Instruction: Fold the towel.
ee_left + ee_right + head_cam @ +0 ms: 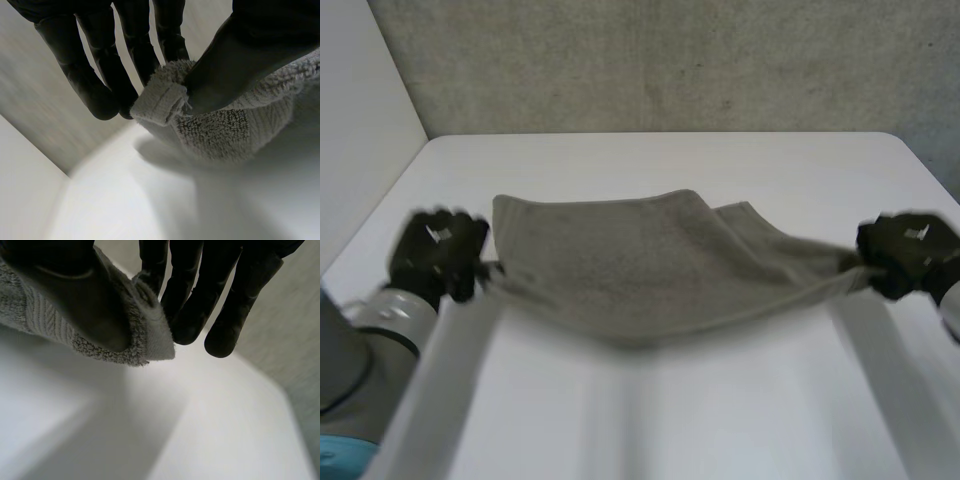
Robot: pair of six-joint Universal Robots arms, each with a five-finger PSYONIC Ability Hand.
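- The grey towel (640, 270) hangs stretched between the two hands, over the white desk (650, 410).
- The left hand (438, 252) has one near corner of the towel, and the right hand (908, 252) has the other near corner.
- In the left wrist view, the thumb (240, 65) presses the hemmed corner of the towel against the fingers (172, 45). The fingers are long and nearly straight, and the corner is pinched tight.
- In the right wrist view, the thumb (75, 305) lies on top of the fluffy corner and squeezes it against one of the fingers (152, 270). The other fingers point down just beside the corner, a little bent.
- The towel's near edge dips in the middle, and a dark shadow lies on the desk under it.
- I cannot tell if the far edge of the towel touches the desk.
- A grey wall (670, 60) stands behind the desk.
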